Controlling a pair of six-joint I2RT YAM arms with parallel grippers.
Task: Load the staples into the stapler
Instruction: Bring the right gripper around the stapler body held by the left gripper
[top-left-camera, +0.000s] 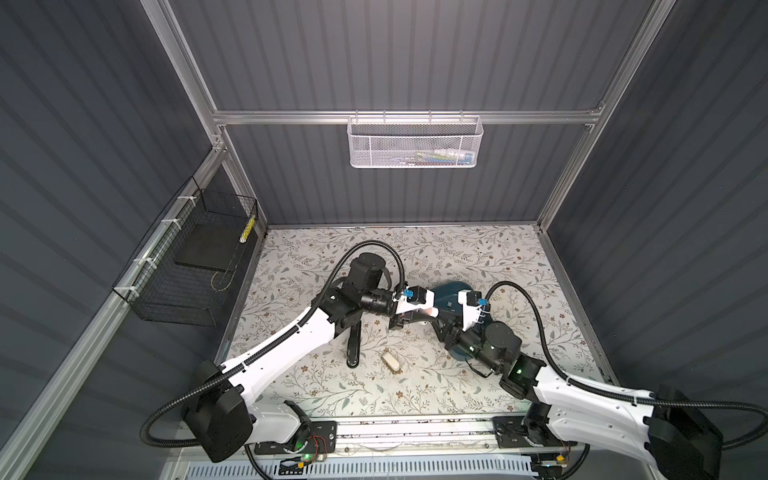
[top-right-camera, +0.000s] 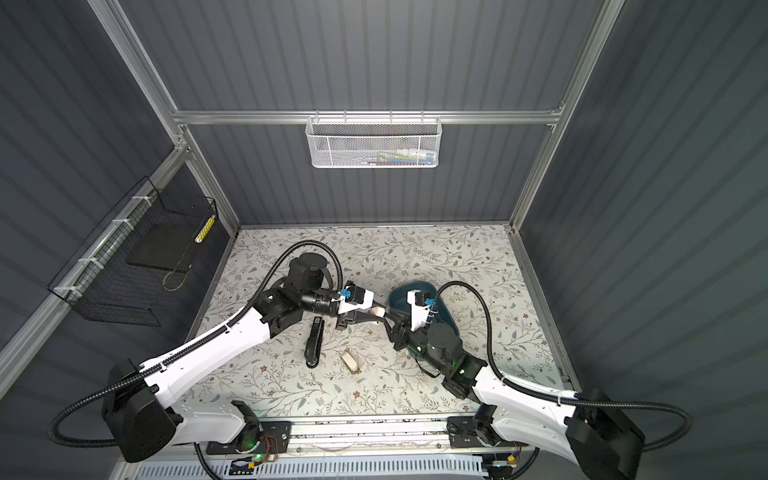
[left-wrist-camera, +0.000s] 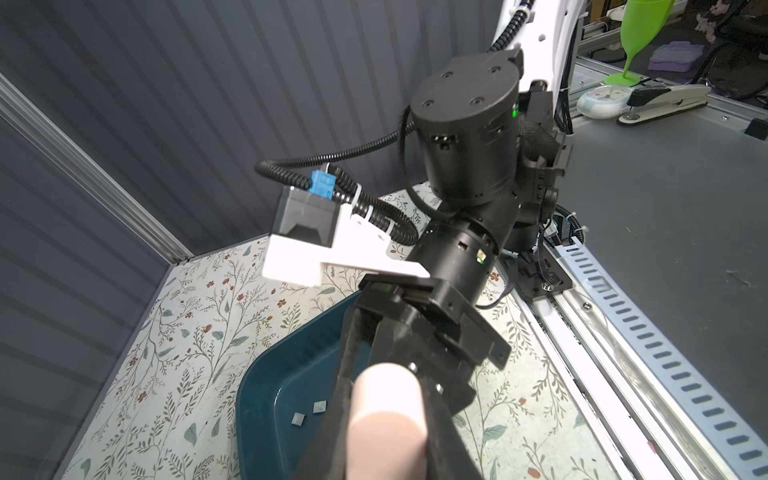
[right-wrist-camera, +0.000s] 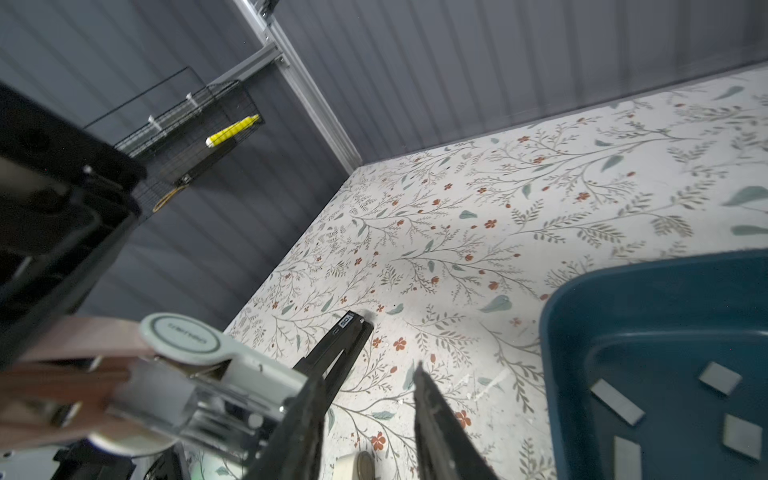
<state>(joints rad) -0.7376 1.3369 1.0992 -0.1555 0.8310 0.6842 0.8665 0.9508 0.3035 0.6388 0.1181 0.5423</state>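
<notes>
My left gripper (top-left-camera: 419, 316) is shut on the stapler (right-wrist-camera: 183, 345), a pink and pale-green one held off the table between the two arms, seen in both top views (top-right-camera: 377, 311). Its shiny metal magazine shows in the right wrist view. My right gripper (right-wrist-camera: 365, 374) is open right at the stapler's end; one finger lies against it and the table and the end of a small cream object show in the gap. Several staples (right-wrist-camera: 617, 401) lie flat in the dark blue tray (right-wrist-camera: 582, 316) just beside it. Two of the staples (left-wrist-camera: 320, 406) show in the left wrist view next to my left gripper (left-wrist-camera: 390, 374).
A black stapler (top-left-camera: 353, 345) lies on the floral table under the left arm. A small cream object (top-left-camera: 392, 360) sits toward the front. A white mesh basket (top-left-camera: 415, 143) hangs on the back wall and a black wire basket (top-left-camera: 195, 266) on the left wall.
</notes>
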